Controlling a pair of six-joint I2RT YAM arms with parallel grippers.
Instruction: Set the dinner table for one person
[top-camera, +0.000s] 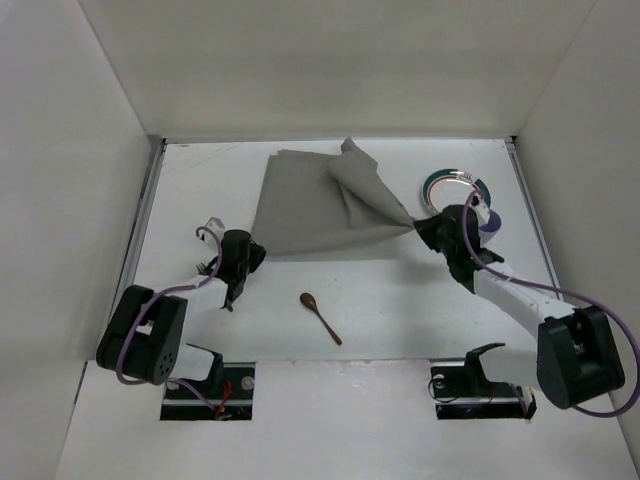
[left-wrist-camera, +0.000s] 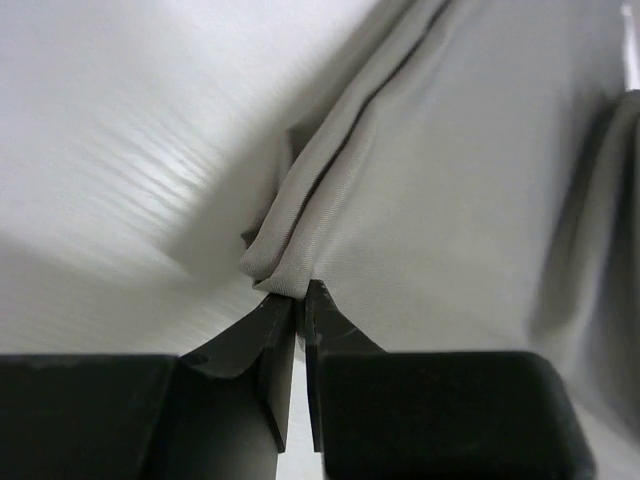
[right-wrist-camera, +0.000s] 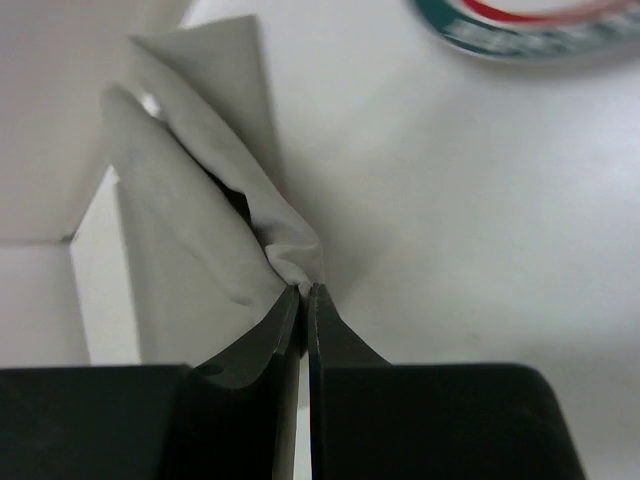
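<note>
A grey cloth placemat (top-camera: 305, 210) lies on the white dinner table (top-camera: 400, 290), its right part lifted and folded over. My left gripper (top-camera: 252, 250) is shut on the placemat's near left corner (left-wrist-camera: 285, 270). My right gripper (top-camera: 420, 228) is shut on the near right corner (right-wrist-camera: 295, 265), which is bunched at the fingertips. A brown wooden spoon (top-camera: 320, 316) lies on the table in front of the placemat, between the arms. A plate with a green rim (top-camera: 455, 188) sits at the right behind my right gripper; its edge also shows in the right wrist view (right-wrist-camera: 520, 30).
White walls enclose the table on the left, back and right. A blue-and-white object (top-camera: 488, 216) lies by the plate, partly hidden by my right arm.
</note>
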